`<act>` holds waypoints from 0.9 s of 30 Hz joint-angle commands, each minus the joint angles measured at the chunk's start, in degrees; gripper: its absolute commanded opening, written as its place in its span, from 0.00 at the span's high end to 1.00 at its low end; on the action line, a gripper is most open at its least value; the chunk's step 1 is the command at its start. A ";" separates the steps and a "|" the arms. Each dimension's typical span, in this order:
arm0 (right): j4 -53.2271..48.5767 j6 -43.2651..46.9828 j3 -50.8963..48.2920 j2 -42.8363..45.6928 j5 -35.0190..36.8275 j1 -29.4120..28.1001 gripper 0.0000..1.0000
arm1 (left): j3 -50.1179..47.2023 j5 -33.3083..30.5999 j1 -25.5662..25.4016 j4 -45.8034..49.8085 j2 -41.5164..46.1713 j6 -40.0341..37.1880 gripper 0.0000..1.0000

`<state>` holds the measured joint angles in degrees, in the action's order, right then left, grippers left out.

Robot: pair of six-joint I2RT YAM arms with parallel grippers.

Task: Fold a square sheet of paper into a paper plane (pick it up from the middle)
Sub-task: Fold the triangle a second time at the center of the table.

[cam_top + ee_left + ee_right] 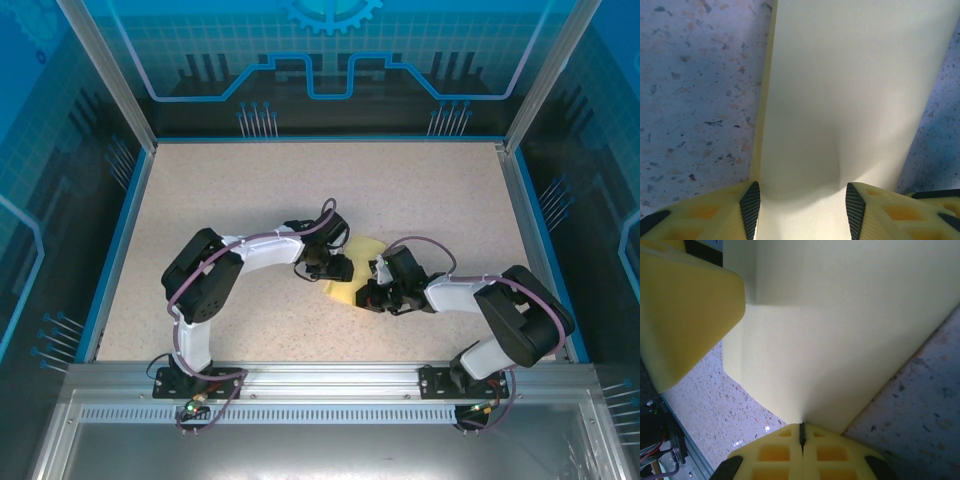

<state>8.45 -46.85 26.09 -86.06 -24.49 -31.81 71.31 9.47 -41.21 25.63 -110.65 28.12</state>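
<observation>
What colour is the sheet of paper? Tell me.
Plain pale yellow, no pattern. The sheet of paper shows best in the right wrist view.

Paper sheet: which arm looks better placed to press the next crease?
Left, probably. The right gripper is shut on an edge of the paper sheet, anchoring it, while the left gripper stands open over the sheet, fingers apart and free to press down.
</observation>
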 commanded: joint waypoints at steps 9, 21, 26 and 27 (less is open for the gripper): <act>-3.82 1.30 -1.96 -1.19 2.08 1.23 0.98 | 0.24 4.64 -0.05 0.13 3.01 0.48 0.49; -3.79 1.65 -2.23 -1.04 1.73 1.64 0.98 | -3.36 11.18 3.07 -5.83 6.11 2.74 0.49; -3.57 1.64 -2.44 -1.01 1.56 1.70 0.98 | -4.00 13.78 3.64 -7.08 6.25 2.33 0.49; -3.64 1.67 -2.44 -0.95 1.52 1.75 0.98 | -3.92 14.13 3.68 -7.08 6.36 2.05 0.49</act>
<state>9.06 -46.41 25.67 -86.06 -25.15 -31.33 68.01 19.90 -37.95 19.70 -106.10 30.06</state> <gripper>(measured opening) 0.045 0.510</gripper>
